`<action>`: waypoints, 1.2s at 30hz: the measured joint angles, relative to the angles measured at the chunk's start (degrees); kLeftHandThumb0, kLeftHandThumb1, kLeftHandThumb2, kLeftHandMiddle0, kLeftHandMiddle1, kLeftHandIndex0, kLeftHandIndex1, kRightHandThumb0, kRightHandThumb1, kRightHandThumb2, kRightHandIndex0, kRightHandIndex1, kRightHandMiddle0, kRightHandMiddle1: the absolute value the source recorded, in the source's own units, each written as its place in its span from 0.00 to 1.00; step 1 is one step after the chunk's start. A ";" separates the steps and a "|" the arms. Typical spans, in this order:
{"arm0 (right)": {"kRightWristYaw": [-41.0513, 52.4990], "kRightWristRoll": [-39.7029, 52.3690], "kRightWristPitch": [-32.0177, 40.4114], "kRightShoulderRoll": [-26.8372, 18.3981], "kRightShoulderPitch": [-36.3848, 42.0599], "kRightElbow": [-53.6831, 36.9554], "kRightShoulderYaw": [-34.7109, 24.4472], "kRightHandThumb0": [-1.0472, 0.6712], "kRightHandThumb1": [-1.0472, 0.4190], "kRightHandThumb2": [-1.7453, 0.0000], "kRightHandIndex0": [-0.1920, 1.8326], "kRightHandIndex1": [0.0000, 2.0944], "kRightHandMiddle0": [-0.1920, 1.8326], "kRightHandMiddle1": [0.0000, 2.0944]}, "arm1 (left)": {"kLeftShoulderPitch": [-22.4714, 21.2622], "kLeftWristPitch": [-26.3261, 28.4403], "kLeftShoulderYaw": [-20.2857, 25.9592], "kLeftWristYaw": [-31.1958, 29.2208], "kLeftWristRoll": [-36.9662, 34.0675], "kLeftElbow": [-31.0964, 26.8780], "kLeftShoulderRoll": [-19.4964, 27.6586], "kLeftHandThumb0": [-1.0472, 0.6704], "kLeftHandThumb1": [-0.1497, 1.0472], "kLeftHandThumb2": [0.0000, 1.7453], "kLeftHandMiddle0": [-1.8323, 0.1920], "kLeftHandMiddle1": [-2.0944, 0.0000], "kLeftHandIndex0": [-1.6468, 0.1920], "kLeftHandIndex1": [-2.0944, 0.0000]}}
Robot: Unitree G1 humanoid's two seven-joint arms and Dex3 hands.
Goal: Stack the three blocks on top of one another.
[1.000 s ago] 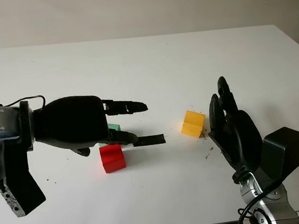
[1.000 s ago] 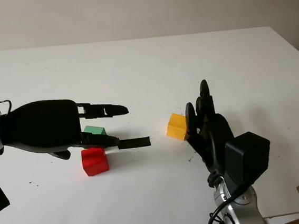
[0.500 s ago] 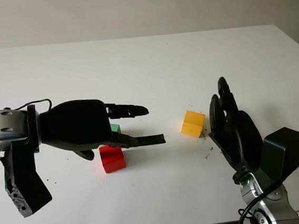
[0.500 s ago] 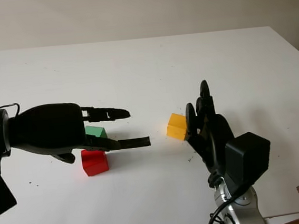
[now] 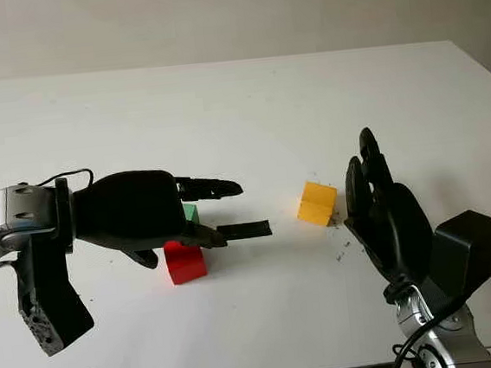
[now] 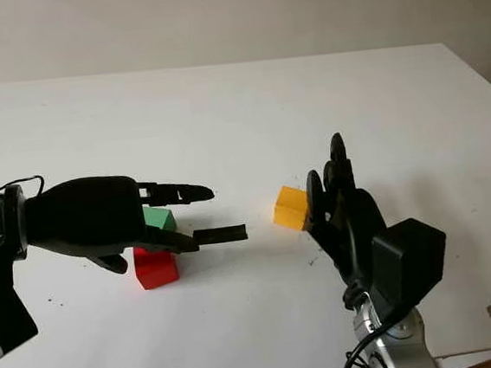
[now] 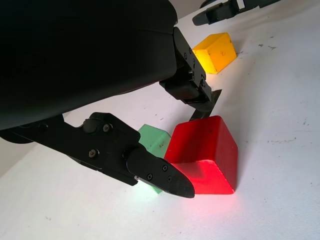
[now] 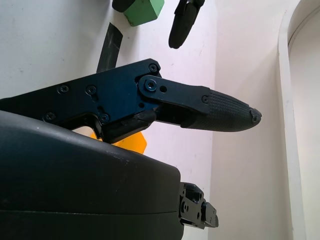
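- We see a white table (image 5: 247, 105) with three blocks on it, none stacked.
- Our left hand (image 5: 157, 217) hovers over the left part of the table, released and holding nothing, its fingers (image 5: 215, 187) reaching toward the middle.
- The red block (image 5: 184, 261) sits just under that hand, on the near side.
- The green block (image 6: 157, 218) stands right behind the red one; in the left wrist view they appear to touch at a corner.
- The yellow block (image 5: 318, 203) lies well apart to the right.
- Our right hand (image 5: 386, 214) stands upright just beside the yellow block, on its right, released and grasping nothing.
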 measured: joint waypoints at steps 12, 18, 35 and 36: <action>0.04 0.09 0.04 -0.02 0.30 -0.84 -0.08 0.16 0.00 0.63 0.00 0.00 0.00 0.00 | 0.13 -0.05 -0.75 6.22 4.23 0.09 -0.99 0.40 0.90 0.03 0.88 0.97 0.56 0.78; 0.07 0.38 0.04 -0.01 0.34 -0.85 -0.20 0.16 0.00 0.64 0.00 0.00 0.00 0.00 | 0.33 -0.65 -1.01 9.72 5.09 1.59 -1.33 0.41 0.91 0.03 0.87 0.97 0.69 0.39; -0.65 0.29 -1.35 0.21 0.46 -0.83 -0.63 0.17 0.00 0.63 0.00 0.00 0.00 0.00 | 0.35 0.50 -2.11 7.22 1.95 1.04 -1.13 0.42 0.90 0.03 0.85 0.97 0.69 0.35; -0.68 0.31 -1.35 0.22 0.48 -0.82 -0.62 0.17 0.00 0.63 0.00 0.00 0.00 0.00 | 0.35 1.32 -2.30 5.03 -0.99 0.57 -0.92 0.41 0.90 0.03 0.84 0.97 0.68 0.37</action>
